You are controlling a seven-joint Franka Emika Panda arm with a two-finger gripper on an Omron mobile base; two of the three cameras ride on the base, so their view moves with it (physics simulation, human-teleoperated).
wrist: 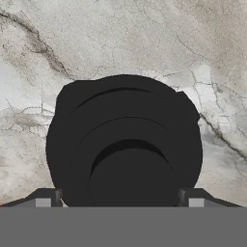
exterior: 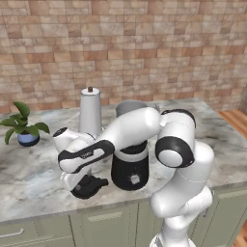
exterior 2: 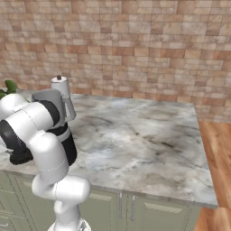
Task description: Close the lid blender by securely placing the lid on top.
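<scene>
Claw low over the lid on the counter, beside the blender.

No writing can be read on anything; the blender base carries only a small white dial. Its grey jar stands open on the base, and I cannot tell whether anything is in it. The lid lies flat on the marble counter just left of the blender base, near the front edge. The gripper is right above it: in the hand view the two fingertips stand wide apart, one at each side of the lid's rim, with the raised knob between them. The pads are not clearly pressed against it, so whether they have hold is unclear. A paper-towel roll stands behind the blender, and a small plant sits well off to the left.
</scene>
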